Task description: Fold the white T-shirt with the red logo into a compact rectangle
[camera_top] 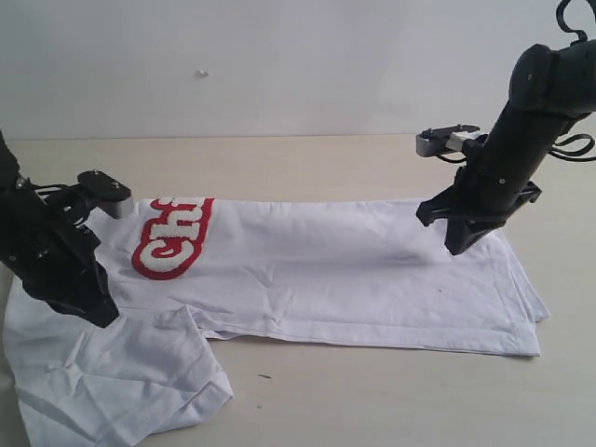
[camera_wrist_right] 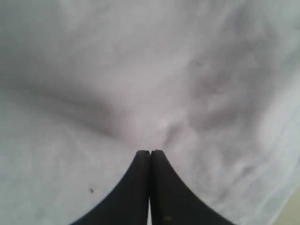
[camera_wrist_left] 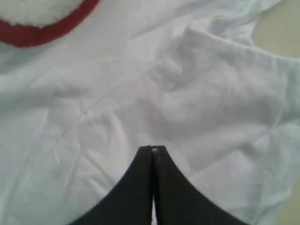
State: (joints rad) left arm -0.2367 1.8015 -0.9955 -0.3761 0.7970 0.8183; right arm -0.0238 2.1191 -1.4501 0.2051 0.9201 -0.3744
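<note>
Left arm (camera_top: pixel 42 251) is in low from the left edge of the table (camera_top: pixel 372 391), leaning forward and down. The left end effector (camera_top: pixel 101 317) points steeply at the cloth. Its jaws are pressed together, tip to tip, with nothing pinched between them. The wrist view shows the two black fingertips (camera_wrist_left: pixel 145 164) meeting in a single seam over rumpled white fabric. Whether they actually touch the cloth, I cannot tell.

Over on the other side, the right arm (camera_top: pixel 535 112) drops from high up at a slant, elbow raised and forearm angled toward the middle. The right end effector (camera_top: pixel 458 247) is shut too, holding nothing, with its fingertips (camera_wrist_right: pixel 143 164) closed over smooth cloth. I cannot tell whether it touches the fabric.

The white T-shirt (camera_top: pixel 326 270) lies flat on the table, stretched between the two end effectors. Its body is folded into a long band that runs from under the left tip to just past the right tip. The red logo (camera_top: pixel 172 237) sits just beyond the left end effector, on the far side and a little inward, only partly showing. A sleeve (camera_top: pixel 121 382) spreads loose on the near side of that same end effector, toward the table's front edge.
</note>
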